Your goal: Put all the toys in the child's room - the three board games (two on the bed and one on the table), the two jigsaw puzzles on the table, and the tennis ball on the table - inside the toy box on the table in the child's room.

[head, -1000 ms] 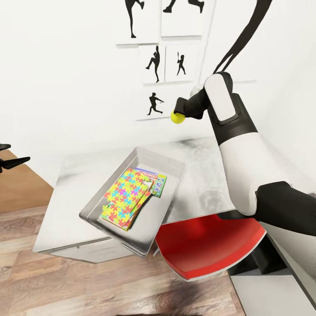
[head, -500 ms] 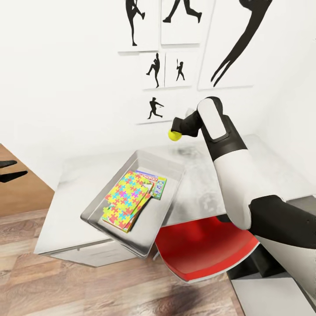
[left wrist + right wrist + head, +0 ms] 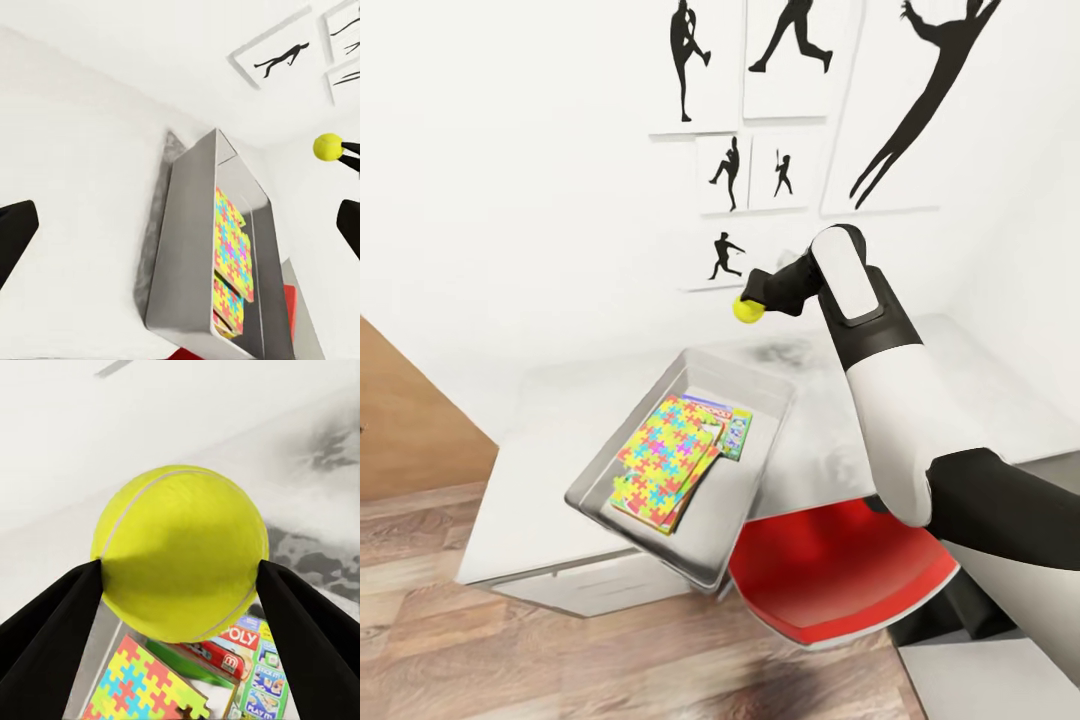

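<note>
Right gripper point(image 3: 752, 303) is pinching the tennis ball point(image 3: 180, 552) between both fingers, above the toy box's point(image 3: 760, 470) far end on the table point(image 3: 540, 440). Jigsaw puzzles point(image 3: 665, 462) are lying inside over board games point(image 3: 259, 664) reading "OLY" and "PLAY". Left gripper point(image 3: 180, 232) is spread wide, empty.

White wall point(image 3: 510, 200) ahead of me, covered in black silhouette athlete pictures point(image 3: 732, 172), a big leaping one point(image 3: 920, 90) on the right. Wood plank floor point(image 3: 560, 660) down near me, a brown wooden panel point(image 3: 410, 420) on the left, and a red chair point(image 3: 840, 580) tucked in on my right. Light's bright and even.
</note>
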You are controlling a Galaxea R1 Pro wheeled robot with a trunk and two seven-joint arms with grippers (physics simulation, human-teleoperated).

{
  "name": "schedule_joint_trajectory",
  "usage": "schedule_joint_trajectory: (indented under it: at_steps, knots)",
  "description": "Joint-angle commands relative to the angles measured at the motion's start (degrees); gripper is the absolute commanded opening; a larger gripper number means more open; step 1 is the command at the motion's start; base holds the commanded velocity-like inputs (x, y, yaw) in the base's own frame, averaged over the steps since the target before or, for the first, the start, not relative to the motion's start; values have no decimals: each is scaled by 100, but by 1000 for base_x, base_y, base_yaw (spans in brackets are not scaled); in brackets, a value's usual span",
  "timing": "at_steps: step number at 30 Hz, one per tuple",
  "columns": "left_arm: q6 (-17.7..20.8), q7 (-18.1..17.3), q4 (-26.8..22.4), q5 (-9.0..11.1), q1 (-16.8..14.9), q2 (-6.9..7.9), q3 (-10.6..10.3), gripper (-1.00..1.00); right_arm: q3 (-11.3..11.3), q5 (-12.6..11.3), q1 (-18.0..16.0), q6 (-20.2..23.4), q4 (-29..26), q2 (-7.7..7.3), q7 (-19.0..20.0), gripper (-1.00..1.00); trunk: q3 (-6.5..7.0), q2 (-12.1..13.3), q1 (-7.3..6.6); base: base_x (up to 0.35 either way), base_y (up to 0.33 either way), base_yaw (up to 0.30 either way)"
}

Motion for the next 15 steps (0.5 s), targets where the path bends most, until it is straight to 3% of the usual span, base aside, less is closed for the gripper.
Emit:
schedule_joint_trajectory:
  at_steps: [1, 10, 15]
  knots:
    - [37, -27, 37, 28, -11, 15, -52, 100, 7, -66, -6, 9, -2, 0, -57, -100, -1, -10, 4, 0, 89, 30]
    - [-1, -27, 112, 26, -11, -13, -309, 100, 3, -94, 5, 12, 23, 0, -57, -100, 80, -10, 4, -69, 81, 56]
    - [-8, -27, 191, 27, -11, -67, -397, 100, 44, -104, 244, 37, 32, 0, -57, -100, 125, -10, 4, -42, 34, 93]
